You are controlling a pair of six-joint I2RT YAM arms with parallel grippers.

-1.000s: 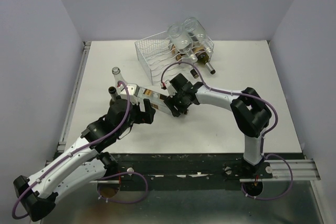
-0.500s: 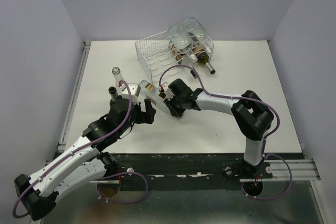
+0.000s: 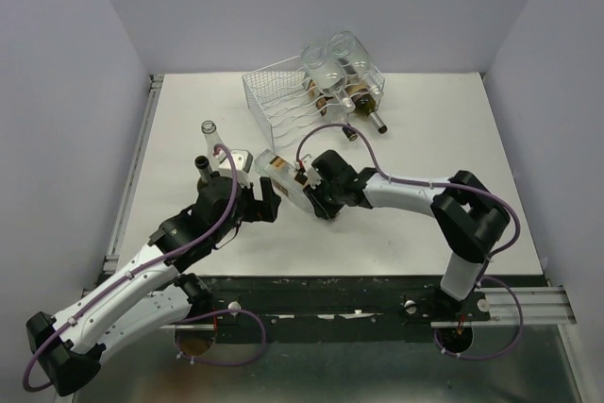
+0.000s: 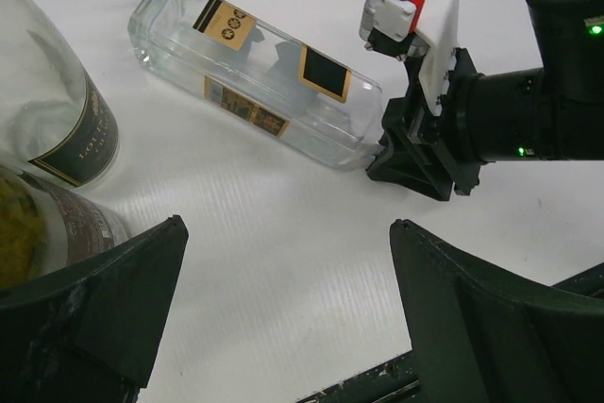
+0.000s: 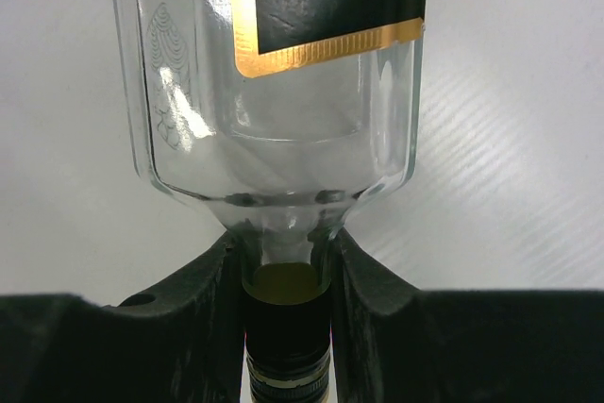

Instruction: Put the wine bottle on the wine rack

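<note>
Gripping the wine bottle (image 5: 283, 92) by its neck, the right tool (image 5: 283, 276) holds it flat on the bench (image 3: 444, 129), short of the wine rack (image 3: 278, 101). The left tool (image 4: 283, 327) gapes empty. The next move probably calls for lifting it onto the rack's free side.

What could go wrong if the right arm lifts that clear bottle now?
1. The right gripper holds the clear bottle only by its neck, so the long body may droop or slip.
2. Two standing bottles sit close to its base and to the open left gripper; a swing could topple them.
3. The rack already carries stored bottles on its right side, so a careless approach could hit them.
</note>
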